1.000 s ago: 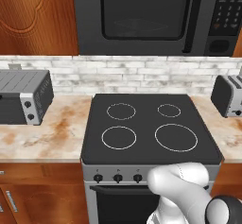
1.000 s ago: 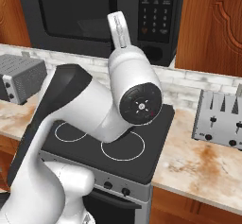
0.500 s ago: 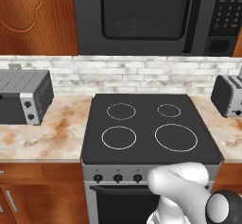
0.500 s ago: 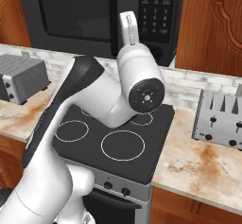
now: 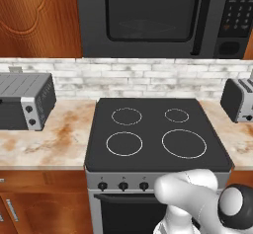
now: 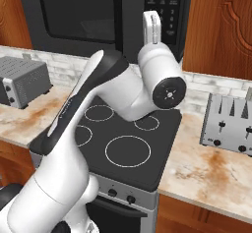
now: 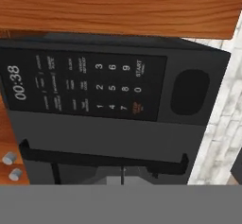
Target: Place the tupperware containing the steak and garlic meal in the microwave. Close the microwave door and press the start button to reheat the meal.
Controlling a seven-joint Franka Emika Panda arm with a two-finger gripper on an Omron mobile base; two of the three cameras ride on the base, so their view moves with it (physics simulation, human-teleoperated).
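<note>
The black microwave (image 5: 148, 18) hangs above the stove with its microwave door (image 5: 143, 11) closed, and only a dim turntable shows through the tinted window. The tupperware, the steak and the garlic are out of view. My gripper (image 6: 151, 15) is raised, pointing up and forward at the keypad (image 6: 170, 1) on the microwave's right side. The hand view is rolled on its side. There the keypad (image 7: 90, 88) is close ahead, the display reads 00:38 and the START button (image 7: 140, 68) is in sight. My gripper (image 7: 123, 173) is shut, with nothing between its fingers.
Below the microwave lies a black cooktop (image 5: 158, 134) with several burner rings. A silver toaster oven (image 5: 24, 102) stands on the left counter and a toaster (image 6: 229, 124) on the right counter. Wooden cabinets (image 5: 37, 16) flank the microwave.
The hand has swung right, from in front of the door's edge to in front of the keypad, and the elbow has followed. The base has stayed still.
</note>
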